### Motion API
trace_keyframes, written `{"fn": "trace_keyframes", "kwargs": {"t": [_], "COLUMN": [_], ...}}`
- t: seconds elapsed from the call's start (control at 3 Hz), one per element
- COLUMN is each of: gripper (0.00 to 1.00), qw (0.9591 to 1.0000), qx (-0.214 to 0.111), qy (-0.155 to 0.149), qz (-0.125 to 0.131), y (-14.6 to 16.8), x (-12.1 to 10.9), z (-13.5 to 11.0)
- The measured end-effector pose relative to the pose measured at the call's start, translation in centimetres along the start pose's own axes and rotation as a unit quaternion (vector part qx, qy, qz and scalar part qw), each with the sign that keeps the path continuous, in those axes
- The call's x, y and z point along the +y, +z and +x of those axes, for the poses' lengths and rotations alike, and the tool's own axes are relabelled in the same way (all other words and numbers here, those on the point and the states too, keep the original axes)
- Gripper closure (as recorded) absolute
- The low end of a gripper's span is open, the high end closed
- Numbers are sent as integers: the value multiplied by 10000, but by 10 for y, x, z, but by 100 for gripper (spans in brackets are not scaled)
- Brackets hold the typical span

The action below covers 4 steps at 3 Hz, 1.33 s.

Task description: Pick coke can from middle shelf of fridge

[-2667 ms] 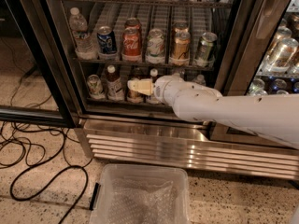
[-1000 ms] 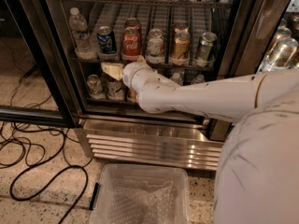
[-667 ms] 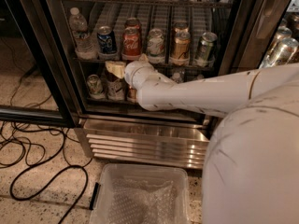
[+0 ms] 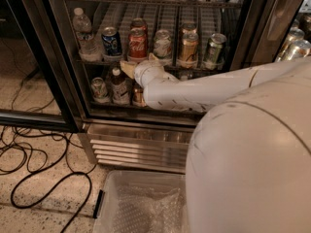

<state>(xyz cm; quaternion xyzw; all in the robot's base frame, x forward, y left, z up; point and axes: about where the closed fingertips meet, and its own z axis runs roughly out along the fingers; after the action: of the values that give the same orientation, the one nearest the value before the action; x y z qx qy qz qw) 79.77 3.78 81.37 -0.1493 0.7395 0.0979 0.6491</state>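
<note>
Little of the task is done: the coke can (image 4: 137,41) is seen upright on the middle shelf (image 4: 199,66) of the fridge (image 4: 141,144), the gripper (image 4: 138,63) is held just below the can, it is mostly open, and grasping and lifting out are judged left.

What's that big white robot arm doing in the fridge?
The robot's white arm is stretched into the drinks fridge. Its tool sits just below the red coke can, which stands on the middle shelf next to a blue can. The coke can is not yet picked up. A clear plastic bin sits on the floor in front of the fridge.
</note>
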Motion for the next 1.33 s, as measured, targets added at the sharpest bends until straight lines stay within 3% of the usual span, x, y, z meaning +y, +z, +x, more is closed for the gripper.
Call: {"fn": "trace_keyframes", "kwargs": {"t": [1.0,1.33], "gripper": [26,27], "qw": [9998,9995], "qx": [-132,-191], "qy": [-138,-202], "qz": [113,180], "y": [13,34], "x": [-5,-8], "z": [-14,-23]}}
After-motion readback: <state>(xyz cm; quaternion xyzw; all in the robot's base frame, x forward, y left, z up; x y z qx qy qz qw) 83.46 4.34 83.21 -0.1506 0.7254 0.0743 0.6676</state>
